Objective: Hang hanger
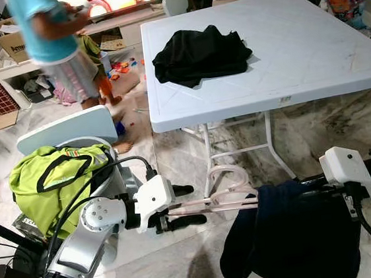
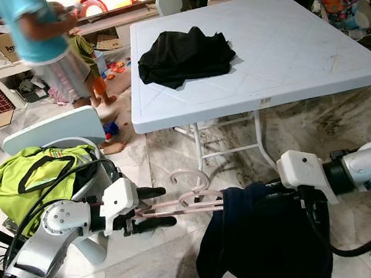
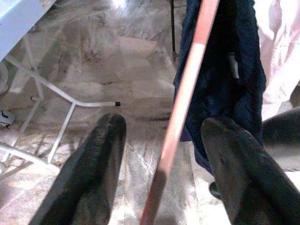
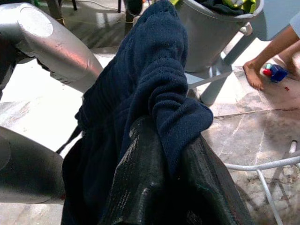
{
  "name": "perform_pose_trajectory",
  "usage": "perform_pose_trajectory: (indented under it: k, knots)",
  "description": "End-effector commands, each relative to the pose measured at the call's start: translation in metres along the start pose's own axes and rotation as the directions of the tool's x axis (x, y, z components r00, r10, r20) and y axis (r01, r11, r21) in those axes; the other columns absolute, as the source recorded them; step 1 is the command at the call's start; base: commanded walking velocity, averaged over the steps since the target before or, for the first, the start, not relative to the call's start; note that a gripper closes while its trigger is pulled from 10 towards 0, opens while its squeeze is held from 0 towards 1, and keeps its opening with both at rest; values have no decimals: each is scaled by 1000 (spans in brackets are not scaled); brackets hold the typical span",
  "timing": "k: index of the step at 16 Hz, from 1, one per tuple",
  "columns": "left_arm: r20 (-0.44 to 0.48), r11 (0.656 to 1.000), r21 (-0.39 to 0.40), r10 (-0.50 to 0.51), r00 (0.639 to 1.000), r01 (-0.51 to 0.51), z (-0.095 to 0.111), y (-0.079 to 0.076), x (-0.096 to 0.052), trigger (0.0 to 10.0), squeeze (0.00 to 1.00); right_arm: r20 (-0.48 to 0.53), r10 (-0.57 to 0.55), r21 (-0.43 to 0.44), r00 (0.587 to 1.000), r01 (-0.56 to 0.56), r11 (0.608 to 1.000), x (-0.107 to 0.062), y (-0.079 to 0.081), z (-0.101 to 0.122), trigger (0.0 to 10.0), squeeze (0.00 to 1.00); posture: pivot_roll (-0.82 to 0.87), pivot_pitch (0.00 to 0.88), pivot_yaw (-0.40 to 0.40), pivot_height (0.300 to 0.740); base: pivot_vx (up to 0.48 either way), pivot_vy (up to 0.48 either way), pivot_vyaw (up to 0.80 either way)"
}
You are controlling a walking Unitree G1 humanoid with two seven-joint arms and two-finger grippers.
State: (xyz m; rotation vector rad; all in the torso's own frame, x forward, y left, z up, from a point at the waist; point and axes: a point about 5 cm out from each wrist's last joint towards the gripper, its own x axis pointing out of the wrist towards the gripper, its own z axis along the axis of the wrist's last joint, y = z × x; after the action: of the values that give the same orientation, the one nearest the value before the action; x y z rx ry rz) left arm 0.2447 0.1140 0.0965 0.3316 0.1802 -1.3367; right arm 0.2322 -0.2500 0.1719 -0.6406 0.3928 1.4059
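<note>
A pink hanger [image 1: 218, 187] hangs level in front of me, its hook curling up near the table leg. My left gripper [image 1: 184, 205] is open, and the hanger's bar [image 3: 183, 105] runs between its two spread fingers [image 3: 96, 168]. A dark blue garment [image 1: 288, 234] is draped over the hanger's far end and sags toward the floor. My right gripper [image 4: 168, 136] is shut on a bunched fold of that garment, at its top right. Whether the left fingers touch the bar is unclear.
A white folding table [image 1: 309, 53] stands ahead with a black garment [image 1: 200, 54] on it. At my left is a basket with a green garment [image 1: 50, 176] and a light blue chair [image 1: 65, 128]. A person [image 1: 55, 40] stands at the far left. The floor is marble.
</note>
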Motion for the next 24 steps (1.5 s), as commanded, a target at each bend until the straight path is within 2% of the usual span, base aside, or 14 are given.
perform_pose_trajectory:
  k: [1,6,14,21,22,23,24]
  knots:
    - [-10,1000,12,6,1000,-6,2,6,-5,0,0,-19,23,-33,1000,-24,999,-3,0,3,10000,0,-65,0,59,740,0,0,0]
    - [-14,999,35,-22,1000,22,2,6,1,0,0,-30,35,-43,999,-36,998,2,1,0,10000,0,-69,0,63,740,0,0,0]
    - [-43,991,-53,-125,991,123,-8,-7,6,0,0,-14,5,-52,1000,-6,999,3,-2,0,10000,0,-73,0,65,740,0,0,0]
    - [2,996,-84,-42,999,42,-9,-2,7,0,0,15,-8,-33,1000,9,999,7,-10,-3,10000,0,-68,0,56,740,0,0,0]
    - [9,995,-91,-31,999,31,-9,-2,8,0,0,30,-11,-22,999,11,1000,8,-13,-2,10000,192,-68,0,55,740,0,0,0]
    - [17,995,-101,-18,1000,20,-9,-2,8,0,0,44,-17,-14,999,18,1000,9,-16,-1,10000,1000,-66,0,52,740,0,0,0]
    - [24,994,-105,2,1000,0,-9,-1,8,0,0,56,-20,-6,998,20,1000,10,-19,0,10000,1000,-66,0,52,740,0,0,0]
